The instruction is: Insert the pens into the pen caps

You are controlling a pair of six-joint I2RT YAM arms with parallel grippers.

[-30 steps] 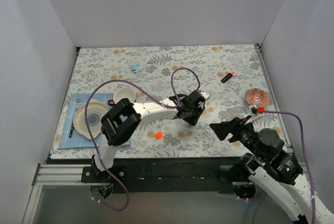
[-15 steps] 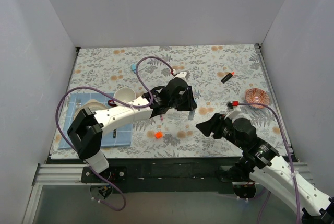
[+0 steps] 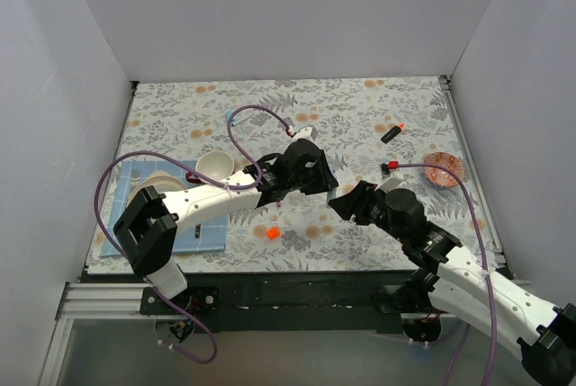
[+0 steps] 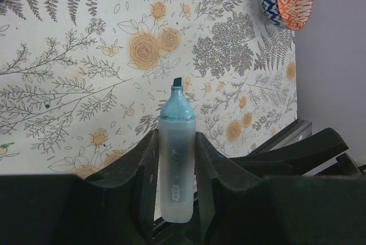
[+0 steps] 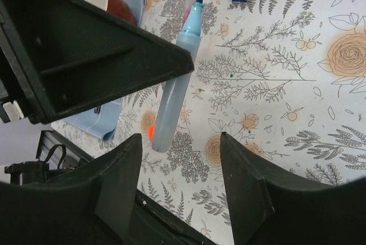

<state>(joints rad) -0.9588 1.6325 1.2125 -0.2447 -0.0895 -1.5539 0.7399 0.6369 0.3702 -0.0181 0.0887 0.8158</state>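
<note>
- Desk (image 3: pixel 360 103): floral-patterned surface carrying the loose items.
- Left end effector (image 3: pixel 310 173): clenched on the light blue pen (image 4: pixel 176 159) over mid-desk, with the uncapped dark tip pointing away from the wrist.
- Right end effector (image 3: pixel 345 206): released, jaws spread, just right of the left one and facing the held pen.
- Dark blue cap (image 3: pixel 230 118): lies toward the back, left of centre.
- Orange cap (image 3: pixel 273 233): lies near the front edge.
- Black pen (image 3: pixel 391 133): has an orange-red end and lies far right, near the patterned bowl (image 3: pixel 445 168).
</note>
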